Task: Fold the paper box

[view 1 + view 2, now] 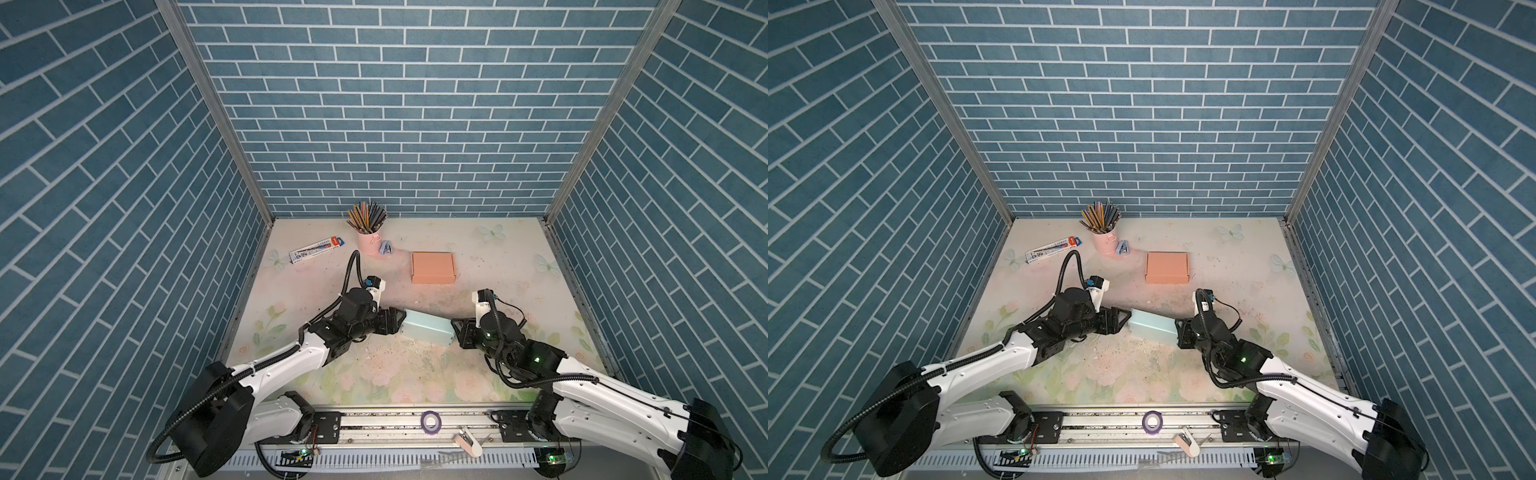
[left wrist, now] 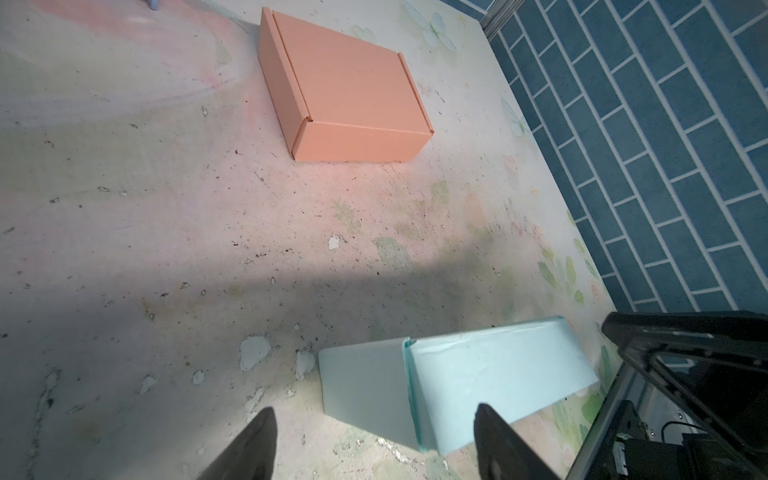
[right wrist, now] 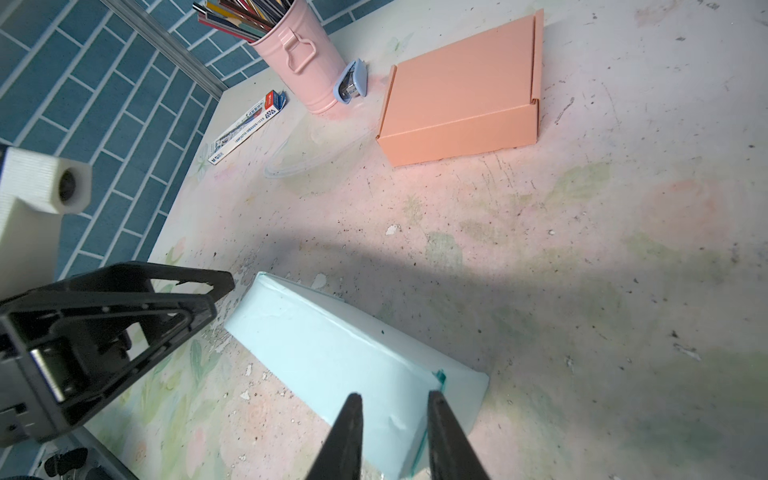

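Pale-blue paper box point(image 1: 428, 331), just one, orange box point(image 1: 433, 268), one

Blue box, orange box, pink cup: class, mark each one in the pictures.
blue box point(image 1: 428, 329): in a top view, its upper face.
orange box point(image 1: 433, 266): in a top view, middle of lid.
pink cup point(image 3: 320, 85): right wrist view, side wall.
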`<control>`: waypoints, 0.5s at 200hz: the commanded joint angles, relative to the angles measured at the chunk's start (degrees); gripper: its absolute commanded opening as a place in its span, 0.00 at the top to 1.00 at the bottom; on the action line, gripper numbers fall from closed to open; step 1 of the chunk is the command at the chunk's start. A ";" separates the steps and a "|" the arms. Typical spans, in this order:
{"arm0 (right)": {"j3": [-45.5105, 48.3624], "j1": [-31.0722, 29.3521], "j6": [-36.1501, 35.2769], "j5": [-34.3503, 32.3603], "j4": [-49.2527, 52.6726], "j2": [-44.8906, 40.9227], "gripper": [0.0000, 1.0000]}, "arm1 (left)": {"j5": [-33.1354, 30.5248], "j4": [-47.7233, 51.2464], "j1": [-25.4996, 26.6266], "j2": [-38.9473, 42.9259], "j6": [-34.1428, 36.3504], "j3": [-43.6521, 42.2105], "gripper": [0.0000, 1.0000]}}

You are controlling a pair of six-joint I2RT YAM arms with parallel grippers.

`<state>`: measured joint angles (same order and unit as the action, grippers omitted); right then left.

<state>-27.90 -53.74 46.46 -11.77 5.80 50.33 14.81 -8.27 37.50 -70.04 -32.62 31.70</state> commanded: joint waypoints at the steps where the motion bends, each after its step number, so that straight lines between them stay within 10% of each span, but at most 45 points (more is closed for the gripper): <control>1: 0.43 0.01 0.30 1.21 -0.97 0.34 0.73 | 1.41 -2.47 -0.49 -1.73 -0.07 1.52 0.27; 100: 3.50 0.03 2.30 2.98 -1.14 -0.19 0.80 | 2.09 -5.61 -0.49 -4.27 -0.90 -1.22 0.35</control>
<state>-25.39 -53.74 46.72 -9.56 5.13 50.50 16.53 -12.01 37.39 -73.38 -32.82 31.57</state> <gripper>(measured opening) 0.206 0.654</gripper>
